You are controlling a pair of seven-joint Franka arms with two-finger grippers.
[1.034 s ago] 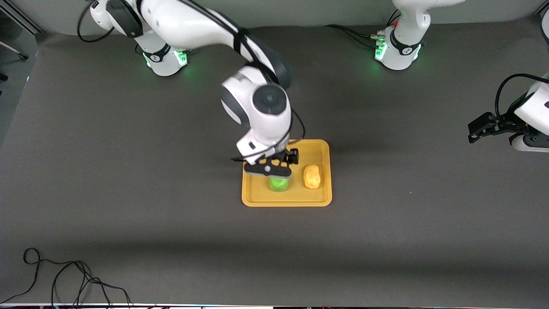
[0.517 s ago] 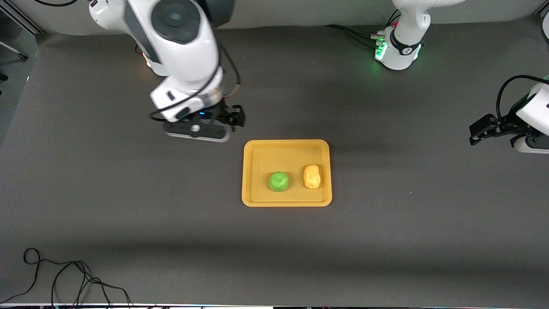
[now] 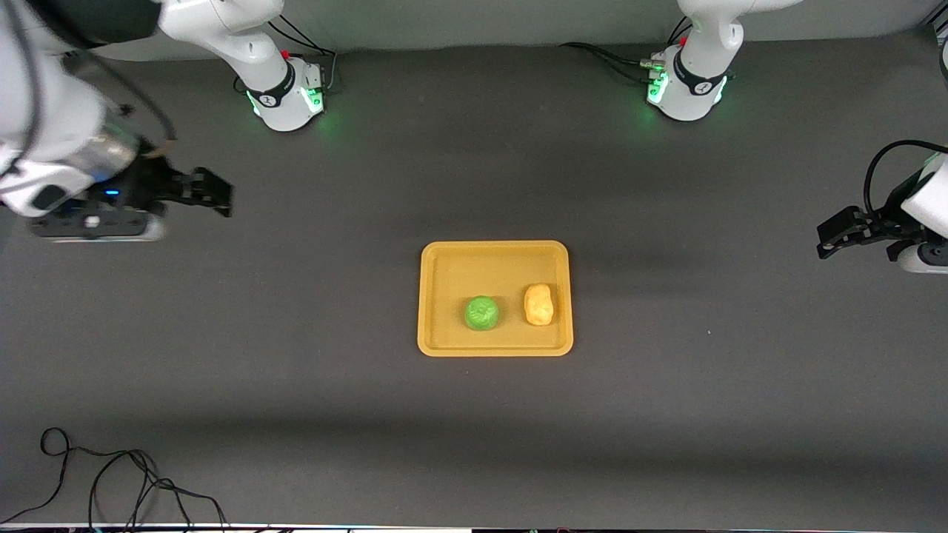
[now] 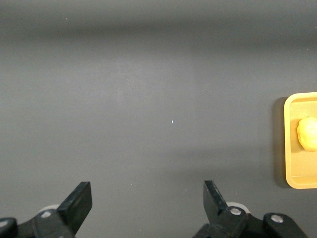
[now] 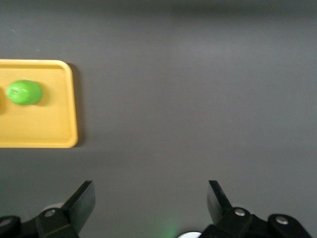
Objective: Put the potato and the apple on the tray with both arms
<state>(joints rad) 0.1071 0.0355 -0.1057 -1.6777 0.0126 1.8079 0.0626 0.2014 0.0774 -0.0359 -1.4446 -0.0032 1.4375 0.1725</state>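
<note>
Both items sit on the tray (image 3: 495, 256), mid-desk: apple (image 3: 481, 312) toward the right arm's end, potato (image 3: 540, 304) just beside it toward the left arm's end, a small gap between them. Neither touches the rim as far as I can see. I judge the placing done; the step in hand is clearing both arms away.

My right fingers (image 3: 211, 194) are apart and empty, over bare desk (image 3: 296, 414) at the right arm's end, well apart from the tray. The right wrist view shows both tips (image 5: 85, 198) spread, with nothing between. My left fingers (image 3: 831, 231) are also apart and empty, over the desk at the left arm's end; the left wrist view shows the tips (image 4: 81, 198) wide, and the tray edge (image 4: 289, 144) with part of the potato.

To do this well: keep both arms high and outboard, with no sweep across the tray, so nothing rolls. Both pieces are rounded and would likely roll if nudged; the raised rim should catch them.

Materials: the tray looks like smooth yellow-orange plastic, rectangular with rounded corners. The apple is bright green, roundish, slightly wrinkled. The potato is a yellow-tan oval, faintly bumpy. The desk is covered in a matte dark grey mat. Loose black cable (image 3: 111, 474) lies at the desk edge nearest the front camera.
</note>
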